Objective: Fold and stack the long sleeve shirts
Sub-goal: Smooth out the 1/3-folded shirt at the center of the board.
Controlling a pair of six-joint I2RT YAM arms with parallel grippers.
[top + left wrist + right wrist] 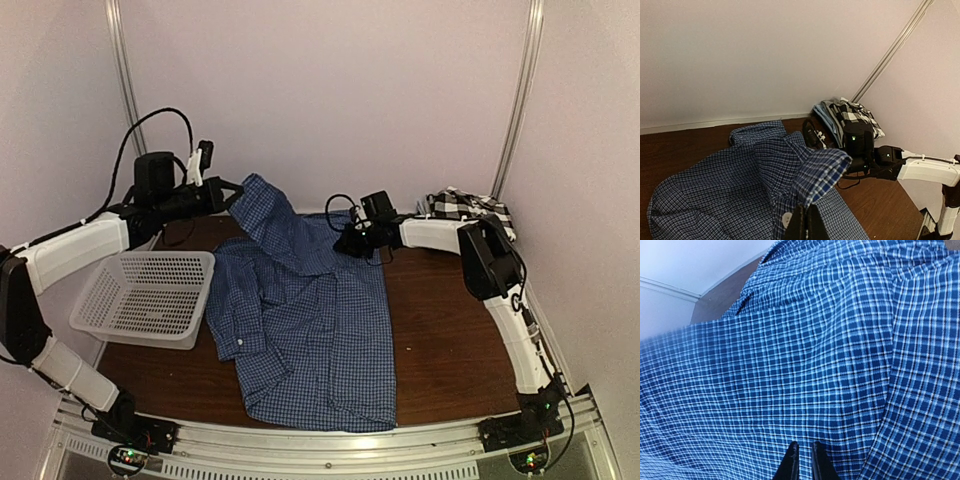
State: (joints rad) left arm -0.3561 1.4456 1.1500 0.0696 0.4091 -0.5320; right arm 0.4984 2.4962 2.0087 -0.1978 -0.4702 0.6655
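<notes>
While the blue fine-checked shirt [310,330] lies open across the middle of the brown counter [440,340], both arms reach to its far edge. The left pincer [232,193] is closed on the shirt's far-left part, holding a sleeve off the counter. In the left wrist view its dark fingers [801,226] are together on the cloth, with the cuff [826,167] drooping over them and a white button [787,218] just beside them. The right pincer [347,240] sits low at the far-right edge of the same shirt. In its own view the fingers [790,462] are nearly together with the checked cloth [805,355] clamped at their tips and filling the frame. The black-and-white large-checked shirt [465,205] rests folded in the far right corner, well apart from the blue one. A white mesh basket [140,300] stands on the left of the counter, just beside the blue shirt's near sleeve.
</notes>
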